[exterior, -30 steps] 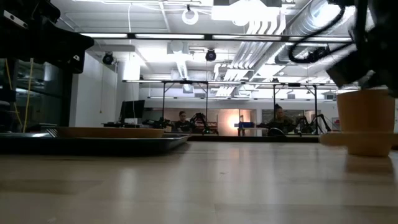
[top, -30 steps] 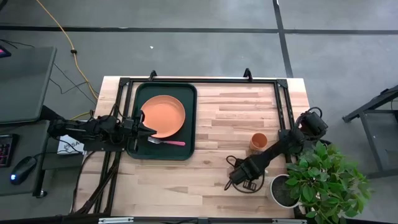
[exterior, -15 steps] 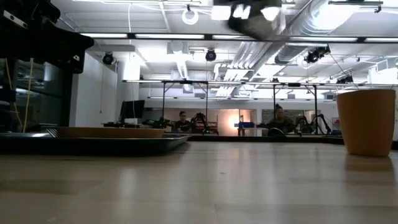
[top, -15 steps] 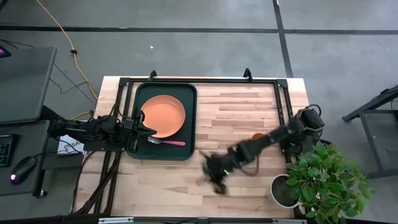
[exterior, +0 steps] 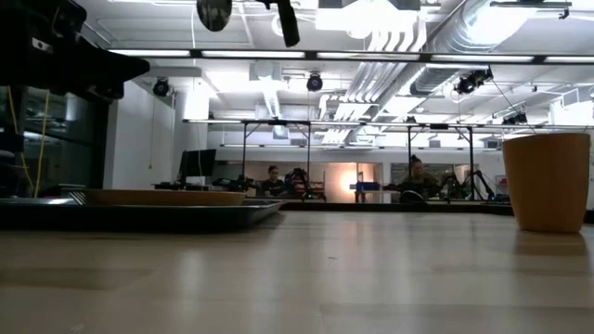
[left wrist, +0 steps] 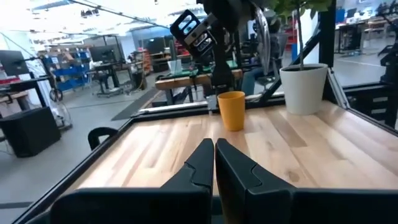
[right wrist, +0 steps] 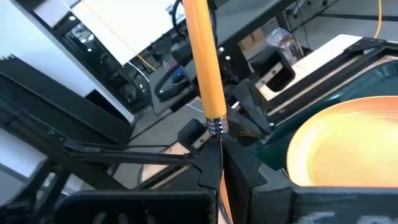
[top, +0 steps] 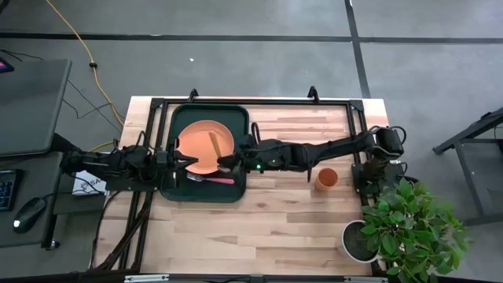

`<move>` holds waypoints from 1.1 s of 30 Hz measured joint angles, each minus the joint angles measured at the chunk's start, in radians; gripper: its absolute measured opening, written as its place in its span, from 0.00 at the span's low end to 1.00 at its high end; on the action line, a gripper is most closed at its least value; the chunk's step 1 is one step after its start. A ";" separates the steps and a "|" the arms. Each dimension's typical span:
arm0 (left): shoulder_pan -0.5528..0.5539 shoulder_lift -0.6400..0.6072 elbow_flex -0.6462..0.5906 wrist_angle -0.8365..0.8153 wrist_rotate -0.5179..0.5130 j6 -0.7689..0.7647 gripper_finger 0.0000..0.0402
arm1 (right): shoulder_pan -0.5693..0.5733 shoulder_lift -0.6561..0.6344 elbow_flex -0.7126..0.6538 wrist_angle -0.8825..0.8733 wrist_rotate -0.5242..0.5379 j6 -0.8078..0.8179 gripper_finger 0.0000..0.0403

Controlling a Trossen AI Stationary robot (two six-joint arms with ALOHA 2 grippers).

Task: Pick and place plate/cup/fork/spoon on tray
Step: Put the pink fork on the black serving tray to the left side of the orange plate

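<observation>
The dark green tray (top: 240,118) lies at the table's left. The orange plate (top: 196,141) sits in it, and the pink-handled fork (top: 212,180) lies along the tray's near side. My right gripper (top: 226,163) reaches across the table to the plate's right edge and is shut on the spoon (top: 214,144), whose orange handle (right wrist: 204,56) sticks out ahead of the fingers over the plate. The orange cup (top: 327,178) stands upright on the wood at the right. My left gripper (top: 187,163) is shut and empty at the tray's left rim. My right gripper pinches the spoon between its two fingers at the metal neck (right wrist: 217,127), just below the orange handle. The fingers come level from the table's right. The handle points on past them toward the far left, above the plate. The spoon's bowl is hidden behind the fingers.
A grey pot with a green plant (top: 409,228) stands at the near right corner. A black frame (top: 259,102) runs around the table's edges. Bare wood lies between the tray and the cup (exterior: 548,181).
My right gripper has swept from the near right of the table, beside the plant pot, toward the left and far edge to the tray. It carries the spoon, lifted clear of the wood and now over the plate.
</observation>
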 joint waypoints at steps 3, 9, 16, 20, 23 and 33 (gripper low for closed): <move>0.000 0.000 0.000 0.019 0.000 -0.006 0.01 | 0.001 -0.001 0.000 -0.014 -0.005 0.016 0.00; -0.001 0.000 0.000 0.134 0.053 -0.384 0.01 | 0.022 0.009 0.000 -0.220 -0.013 0.082 0.00; -0.001 0.000 0.001 0.369 -0.007 -0.656 0.01 | 0.043 0.050 0.000 -0.204 -0.026 0.105 0.00; -0.001 0.004 0.001 0.385 -0.013 -0.694 0.01 | 0.047 0.052 0.000 -0.203 -0.026 0.100 0.00; -0.001 0.026 0.001 0.398 -0.023 -0.777 0.01 | 0.046 0.052 0.000 -0.200 -0.015 0.098 0.00; -0.001 0.322 0.163 0.389 0.007 -0.783 0.36 | 0.026 0.052 0.000 -0.162 -0.011 0.089 0.00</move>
